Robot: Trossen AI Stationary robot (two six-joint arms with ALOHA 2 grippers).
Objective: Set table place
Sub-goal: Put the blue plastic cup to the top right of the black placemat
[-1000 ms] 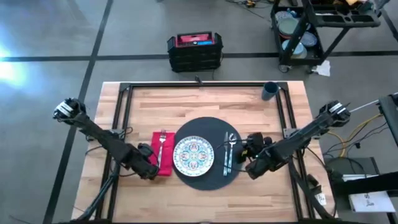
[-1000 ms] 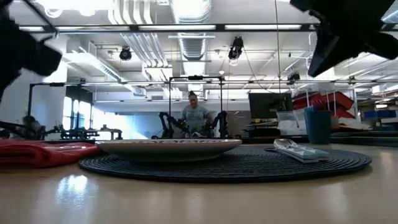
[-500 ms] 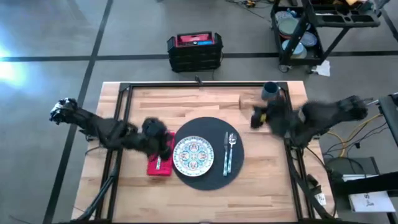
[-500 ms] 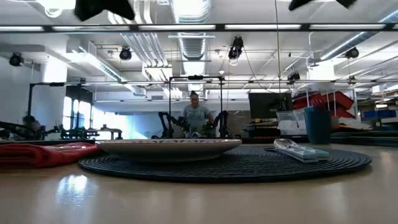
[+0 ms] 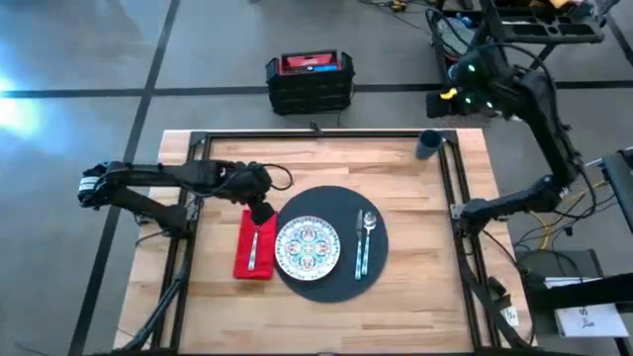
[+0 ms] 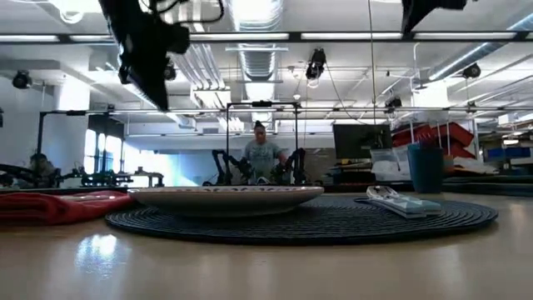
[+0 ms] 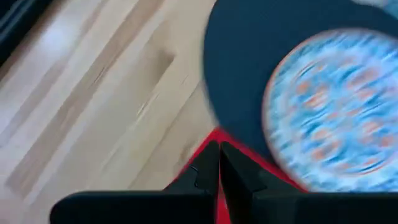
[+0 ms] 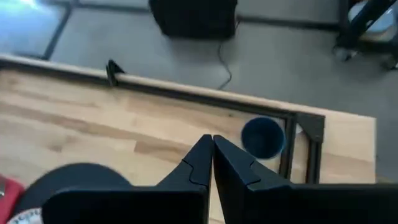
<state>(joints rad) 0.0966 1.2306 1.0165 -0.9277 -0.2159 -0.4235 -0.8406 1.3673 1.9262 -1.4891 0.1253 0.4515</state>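
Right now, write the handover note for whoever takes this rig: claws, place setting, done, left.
Left claw: shut, empty, raised above the red napkin's far end.
Right claw: shut, empty, lifted high past the table's far right corner.
On the table: plate centred on the round mat; fork on the napkin; knife and spoon on the mat, right of the plate.
Left: blue cup stands apart at the far right corner.

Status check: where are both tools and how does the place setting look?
Left tool shut, empty, above the napkin. Right tool shut, raised beyond the table's far edge. Plate on mat; cup at far corner. Nothing in the way.
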